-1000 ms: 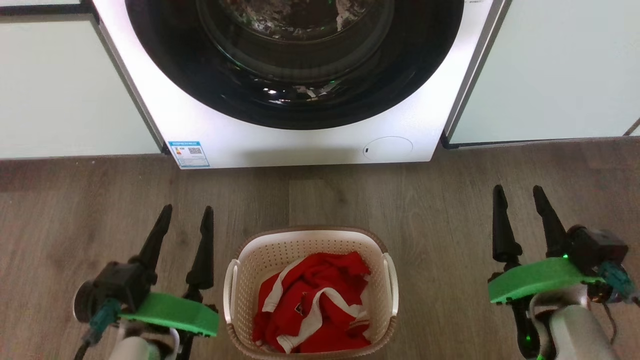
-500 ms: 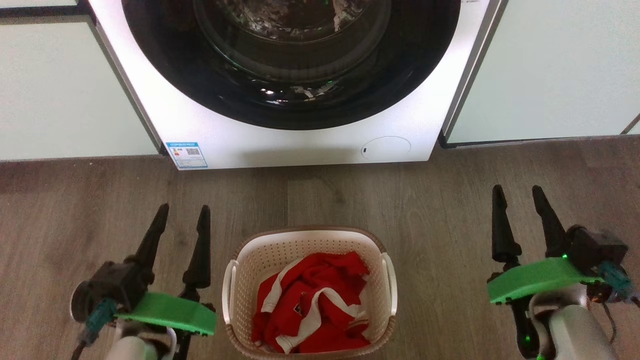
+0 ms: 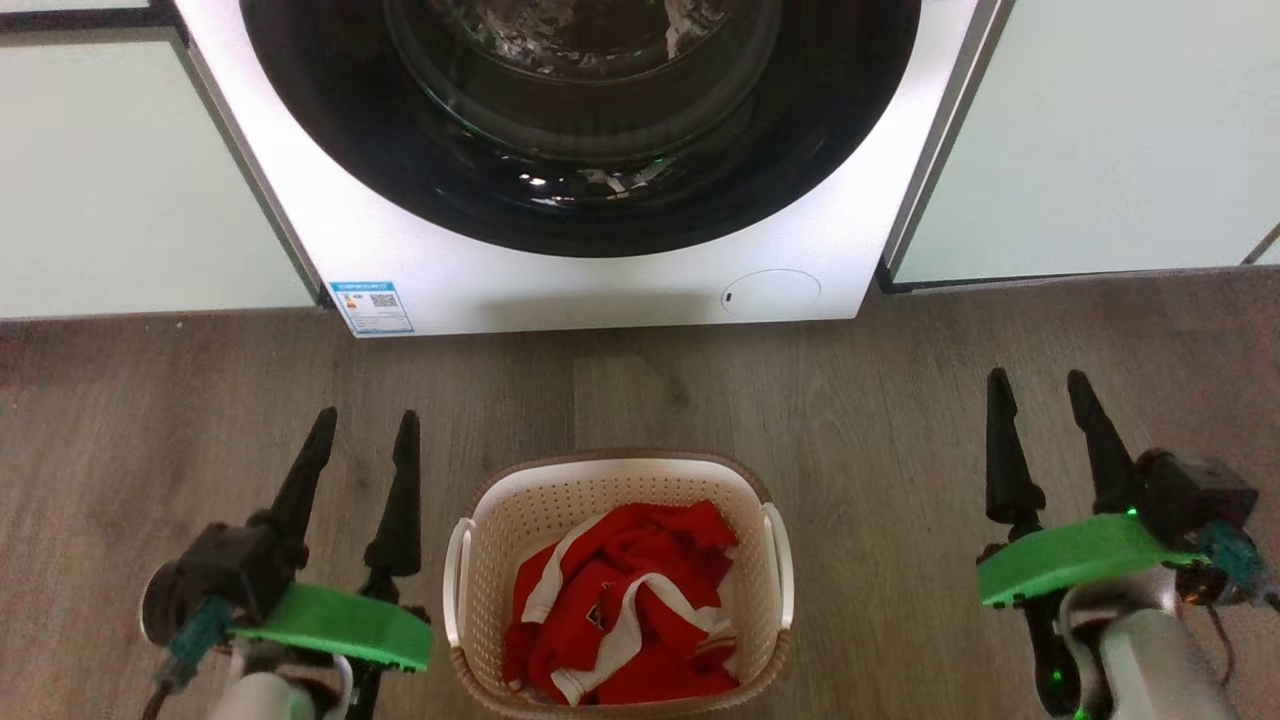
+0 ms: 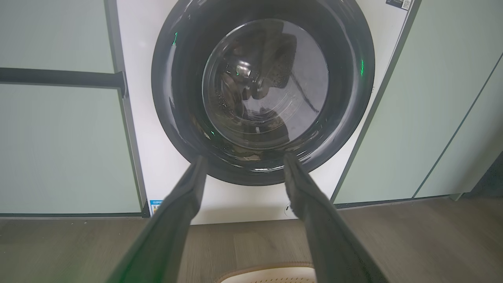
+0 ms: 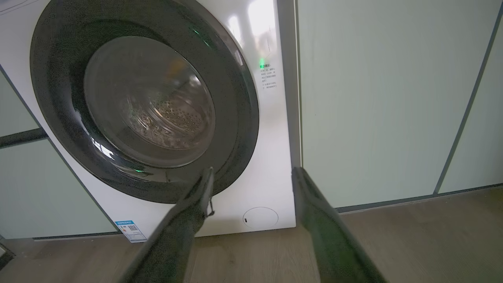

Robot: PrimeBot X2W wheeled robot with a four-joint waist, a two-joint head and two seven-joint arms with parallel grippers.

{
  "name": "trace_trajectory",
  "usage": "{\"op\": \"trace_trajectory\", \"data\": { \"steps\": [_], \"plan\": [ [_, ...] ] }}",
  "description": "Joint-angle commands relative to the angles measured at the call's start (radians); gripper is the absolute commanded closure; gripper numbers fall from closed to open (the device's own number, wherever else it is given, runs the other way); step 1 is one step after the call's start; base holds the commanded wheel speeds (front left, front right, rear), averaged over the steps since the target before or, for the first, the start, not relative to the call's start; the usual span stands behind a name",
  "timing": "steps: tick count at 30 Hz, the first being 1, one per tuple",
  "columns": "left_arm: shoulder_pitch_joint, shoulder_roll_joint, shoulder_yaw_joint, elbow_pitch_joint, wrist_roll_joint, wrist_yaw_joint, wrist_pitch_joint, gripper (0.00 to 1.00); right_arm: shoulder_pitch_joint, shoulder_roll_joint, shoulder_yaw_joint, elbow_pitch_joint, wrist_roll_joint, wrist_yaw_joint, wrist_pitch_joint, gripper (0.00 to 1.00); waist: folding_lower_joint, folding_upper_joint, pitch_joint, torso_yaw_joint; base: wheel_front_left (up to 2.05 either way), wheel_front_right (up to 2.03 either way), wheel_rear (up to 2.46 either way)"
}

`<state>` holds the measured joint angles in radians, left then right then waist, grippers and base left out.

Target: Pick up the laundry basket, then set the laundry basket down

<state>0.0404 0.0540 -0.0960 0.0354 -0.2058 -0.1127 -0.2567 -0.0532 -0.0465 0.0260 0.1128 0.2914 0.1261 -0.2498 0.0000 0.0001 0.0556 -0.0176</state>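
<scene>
The laundry basket (image 3: 560,500) stands on the wooden floor (image 3: 700,390), low in the middle of my head view, and a red garment with white trim (image 3: 640,600) lies crumpled inside it. Its two white side handles are free, nothing touches them. My left claw (image 3: 366,418) hangs near the basket's left handle (image 3: 455,580), fingers spread and empty. My right claw (image 3: 1038,380) is also spread and empty, but it is well apart from the right handle (image 3: 783,565). Both claws point forward to the washing machine (image 3: 600,290), not down to the basket.

What has changed in the last second is very little. The whole head view has slid a bit (so it is my head that moved, I think, not the things). The basket has kept its place on the floor, and both claws have stayed as wide as before.

For the task I judge that the pick-up is not yet begun. I must first bring the claws inward and lower, the right one much more than the left.
</scene>
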Motion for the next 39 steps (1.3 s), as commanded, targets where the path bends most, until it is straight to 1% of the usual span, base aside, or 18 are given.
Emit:
{"op": "trace_trajectory", "data": {
  "steps": [1, 7, 8, 13, 39],
  "plan": [
    [-0.043, -0.004, 0.034, -0.031, -0.013, 0.010, -0.005, 0.00, -0.031, -0.004, 0.018, -0.034, -0.003, 0.005, -0.012, 0.00, 0.0000, -0.0001, -0.001, 0.000, 0.00, 0.00, 0.00],
    [-0.042, -0.004, 0.032, -0.029, -0.022, 0.010, -0.005, 0.00, -0.030, -0.004, 0.018, -0.033, -0.004, 0.005, -0.012, 0.00, 0.0000, -0.0001, -0.002, 0.000, 0.00, 0.00, 0.00],
    [0.000, 0.000, 0.000, 0.001, -0.018, 0.000, 0.000, 1.00, 0.000, 0.000, 0.000, 0.000, 0.000, 0.000, 0.000, 1.00, 0.0000, -0.0001, -0.002, 0.000, 0.00, 0.00, 0.00],
    [0.020, 0.000, -0.002, 0.067, -0.030, -0.001, 0.002, 1.00, 0.020, 0.004, 0.007, 0.063, 0.009, 0.000, 0.004, 1.00, 0.0000, -0.0001, -0.002, 0.000, 0.00, 0.00, 0.00],
    [-0.016, 0.012, 0.024, 0.100, -0.333, -0.005, 0.065, 1.00, 0.005, -0.011, -0.005, 0.077, 0.299, 0.001, 0.065, 1.00, 0.0000, -0.0001, -0.013, 0.004, 0.00, 0.00, 0.00]
  ]
}}
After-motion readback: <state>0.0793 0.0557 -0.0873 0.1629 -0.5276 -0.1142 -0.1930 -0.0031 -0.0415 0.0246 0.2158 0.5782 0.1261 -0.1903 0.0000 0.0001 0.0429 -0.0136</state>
